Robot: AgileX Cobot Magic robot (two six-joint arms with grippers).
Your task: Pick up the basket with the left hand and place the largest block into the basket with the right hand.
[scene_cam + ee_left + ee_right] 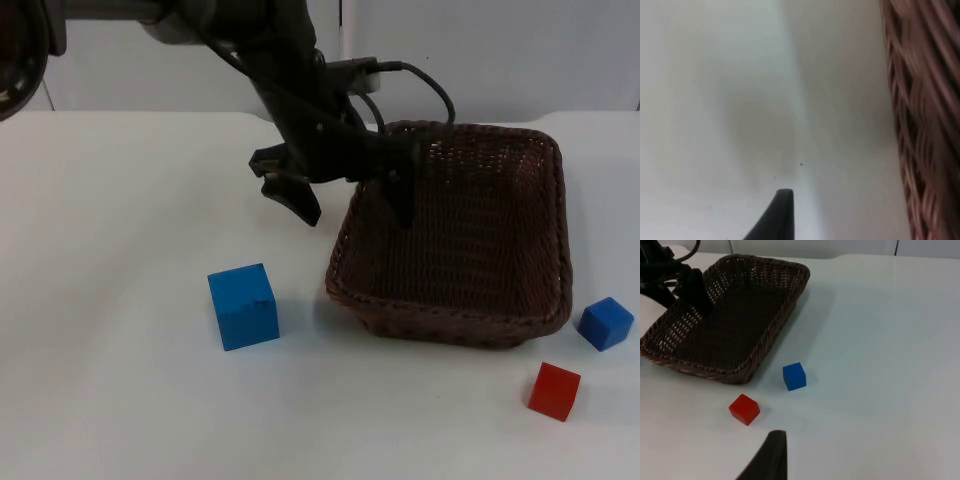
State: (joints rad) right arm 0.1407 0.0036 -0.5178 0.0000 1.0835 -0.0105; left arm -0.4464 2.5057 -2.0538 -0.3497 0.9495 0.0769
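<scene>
The brown wicker basket point(450, 322) rests on the table right of centre. My left gripper point(355, 212) is open and straddles its left wall, with one finger outside point(300, 203) and one inside point(402, 205). In the left wrist view the woven wall point(920, 125) runs close beside the fingertip point(782, 215). The largest block, a blue cube point(243, 306), stands on the table left of the basket's front corner. My right gripper point(771, 457) waits above the table to the right of the basket point(765, 347); the left gripper point(680, 295) is at that basket's left rim.
A small blue cube point(605, 323) point(794, 376) sits by the basket's front right corner. A small red cube point(554, 390) point(744, 409) lies just in front of it. The grey partition wall point(500, 50) closes the table's far edge.
</scene>
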